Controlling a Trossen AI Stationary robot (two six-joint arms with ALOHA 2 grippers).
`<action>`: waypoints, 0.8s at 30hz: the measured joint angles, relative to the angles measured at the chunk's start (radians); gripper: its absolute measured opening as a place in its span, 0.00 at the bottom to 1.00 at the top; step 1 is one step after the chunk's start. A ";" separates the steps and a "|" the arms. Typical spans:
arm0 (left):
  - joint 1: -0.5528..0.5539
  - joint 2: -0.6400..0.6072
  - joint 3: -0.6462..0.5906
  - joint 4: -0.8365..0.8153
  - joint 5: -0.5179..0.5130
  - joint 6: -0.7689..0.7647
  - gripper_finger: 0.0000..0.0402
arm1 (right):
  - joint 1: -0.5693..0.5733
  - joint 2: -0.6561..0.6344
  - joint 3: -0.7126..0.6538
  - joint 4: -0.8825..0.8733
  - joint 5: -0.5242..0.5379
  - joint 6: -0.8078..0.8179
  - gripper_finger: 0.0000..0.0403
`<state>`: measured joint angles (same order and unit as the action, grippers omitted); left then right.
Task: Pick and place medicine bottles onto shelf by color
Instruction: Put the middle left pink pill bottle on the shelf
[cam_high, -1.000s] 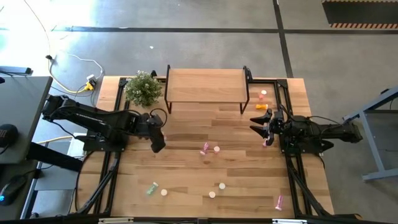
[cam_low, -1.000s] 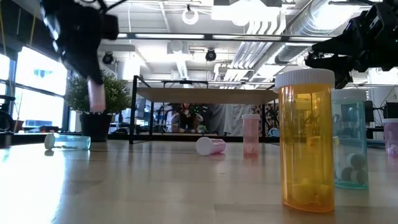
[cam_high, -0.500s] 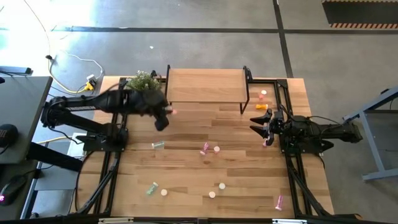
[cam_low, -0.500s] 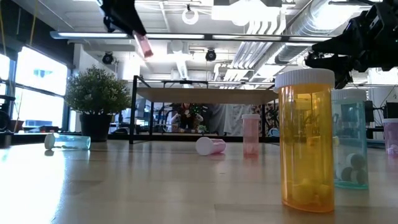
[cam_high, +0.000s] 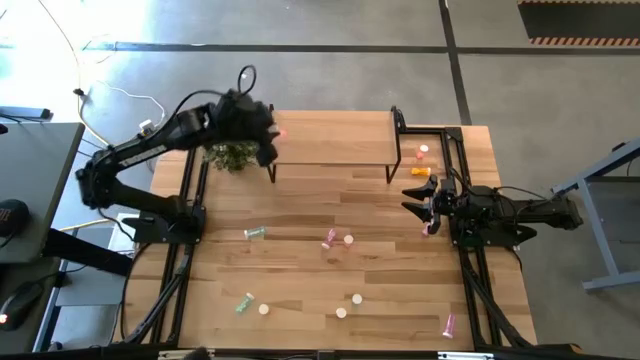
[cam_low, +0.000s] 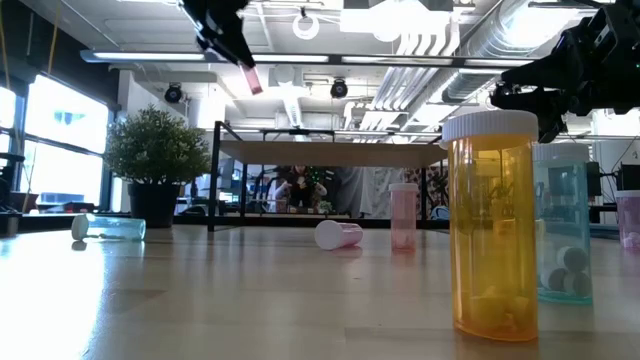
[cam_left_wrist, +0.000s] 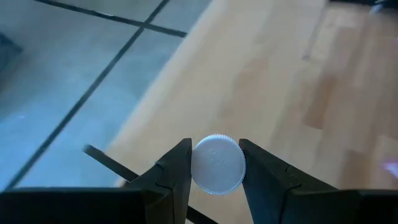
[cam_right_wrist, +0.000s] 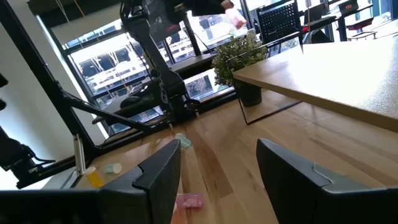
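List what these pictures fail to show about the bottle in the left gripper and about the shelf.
- Pink bottle in the left gripper: the left wrist view shows only its white cap; its body is hidden behind.
- Its contents: too small in the high and low views.
- Shelf top: edge-on in the low view.
- Shelf's left edge: covered by the left arm in the high view.

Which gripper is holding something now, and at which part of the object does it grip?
The left gripper holds a pink medicine bottle above the shelf, its fingers pinching the cap end. The right gripper is open and holds nothing.
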<state>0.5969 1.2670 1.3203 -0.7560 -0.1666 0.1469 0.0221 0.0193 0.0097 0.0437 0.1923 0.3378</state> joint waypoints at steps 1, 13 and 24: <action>0.018 0.025 0.020 -0.004 0.001 0.013 0.28 | 0.000 0.000 0.000 0.000 0.000 0.001 0.50; 0.144 0.282 0.266 -0.176 0.046 0.029 0.28 | 0.000 0.000 0.000 0.000 0.000 0.002 0.50; 0.144 0.420 0.317 -0.243 0.059 0.014 0.28 | 0.000 0.000 0.000 0.000 0.000 0.002 0.50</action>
<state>0.7410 1.6869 1.6371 -0.9993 -0.1075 0.1607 0.0221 0.0193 0.0099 0.0437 0.1921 0.3394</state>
